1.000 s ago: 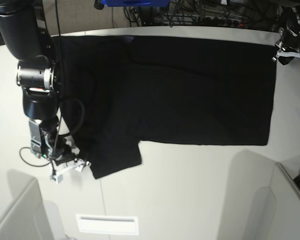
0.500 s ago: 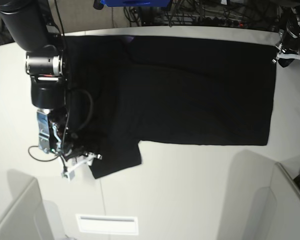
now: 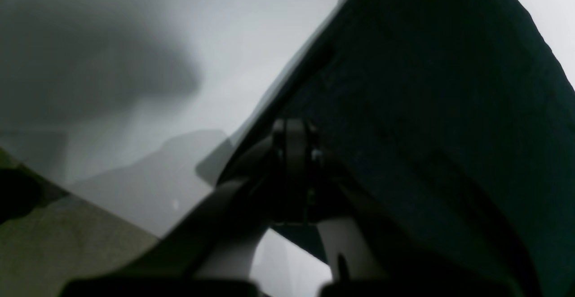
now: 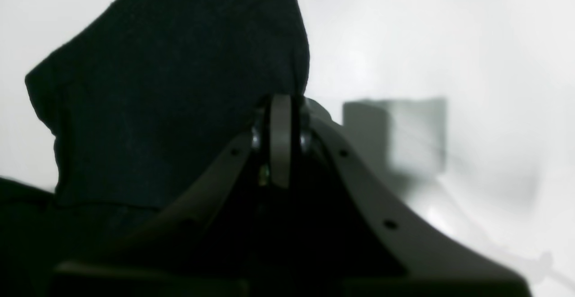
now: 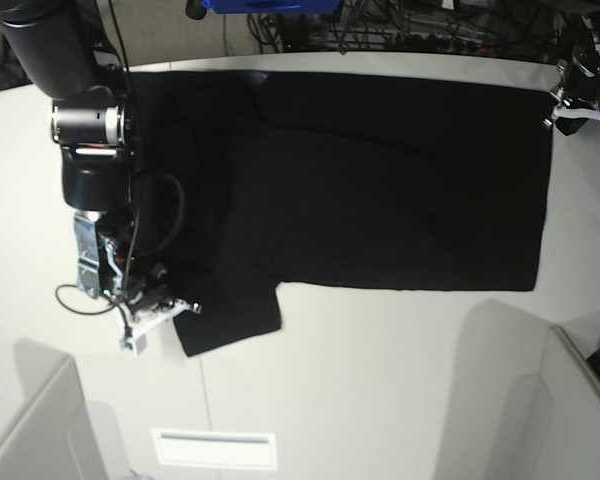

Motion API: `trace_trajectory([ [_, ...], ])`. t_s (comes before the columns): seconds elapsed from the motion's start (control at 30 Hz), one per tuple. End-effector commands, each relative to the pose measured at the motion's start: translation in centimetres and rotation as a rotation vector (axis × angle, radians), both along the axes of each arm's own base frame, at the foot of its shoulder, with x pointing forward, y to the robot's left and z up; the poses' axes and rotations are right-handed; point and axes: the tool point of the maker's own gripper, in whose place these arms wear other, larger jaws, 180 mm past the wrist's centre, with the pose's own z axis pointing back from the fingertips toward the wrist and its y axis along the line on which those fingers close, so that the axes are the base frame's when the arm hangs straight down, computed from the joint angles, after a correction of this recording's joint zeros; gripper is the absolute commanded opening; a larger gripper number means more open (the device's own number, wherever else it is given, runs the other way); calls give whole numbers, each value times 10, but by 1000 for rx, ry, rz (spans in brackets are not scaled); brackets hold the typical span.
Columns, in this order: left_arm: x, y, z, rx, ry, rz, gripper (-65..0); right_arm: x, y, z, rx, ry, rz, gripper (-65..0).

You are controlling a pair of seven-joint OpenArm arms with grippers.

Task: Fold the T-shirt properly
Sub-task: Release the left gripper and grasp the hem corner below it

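The black T-shirt lies spread flat on the white table, plain side up, with one sleeve pointing toward the front left. My right gripper sits at that sleeve's outer edge. In the right wrist view its jaws are pressed together with the sleeve cloth reaching right into the tips. My left gripper is well above the shirt's far right corner. In the left wrist view it is shut on nothing.
A white label strip lies on the table near the front edge. Grey partitions stand at the front left and front right. Cables and a blue object sit behind the table's back edge.
My right arm moved toward the shirt, onto the sleeve's edge, and its jaws went from wide open to shut on the cloth. The left arm stayed still.
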Motion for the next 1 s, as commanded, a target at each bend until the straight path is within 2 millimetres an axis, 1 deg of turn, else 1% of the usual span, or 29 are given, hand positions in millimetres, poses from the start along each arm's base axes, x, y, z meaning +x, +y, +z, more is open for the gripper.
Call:
trace_trajectory([
  [0.0, 10, 7, 13, 37, -40, -7, -650, 13, -3, 15, -6, -34, -4, -650],
  [0.07, 15, 8, 15, 39, -55, -4, -650, 13, -2, 15, -3, -34, -3, -650],
  [0.1, 22, 11, 20, 51, -64, -16, -650, 13, -2, 15, -3, -36, -3, -650],
  [0.17, 35, 16, 29, 69, -91, -29, -508, 16, -2, 21, -6, -57, 1, -650],
  [0.2, 43, 18, 35, 78, -112, -30, -438, 14, -1, 22, -9, -66, 6, -650],
  [0.27, 62, 25, 49, 97, -160, -34, -314, 17, 2, 37, -20, -124, 20, -650],
  [0.3, 71, 30, 54, 102, -181, -31, -268, 17, 3, 41, -23, -141, 25, -650],
  [0.33, 81, 35, 59, 102, -202, -26, -235, 18, 4, 46, -26, -155, 30, -650],
  [0.4, 103, 42, 58, 75, -227, -17, -189, 17, 6, 52, -28, -159, 44, -650],
  [0.43, 115, 46, 57, 70, -222, -30, -183, 16, 7, 54, -30, -161, 50, -650],
  [0.53, 151, 50, 39, 50, -153, -72, -186, 15, 8, 60, -32, -179, 55, -650],
  [0.57, 163, 54, 35, 43, -130, -68, -186, 15, 9, 61, -34, -185, 57, -650],
  [0.67, 191, 60, 17, 12, -71, -63, -186, 14, 9, 60, -33, -178, 60, -650],
  [0.73, 207, 60, 7, 1, -25, -65, -186, 13, 9, 60, -33, -176, 60, -650],
  [0.77, 216, 60, 2, 11, 5, -75, -186, 13, 9, 60, -33, -175, 61, -650],
  [0.87, 238, 48, -10, 49, 95, -134, -186, 13, 9, 60, -33, -175, 61, -650],
  [0.97, 254, 40, -13, 79, 145, -177, -186, 13, 8, 60, -34, -175, 59, -650],
])
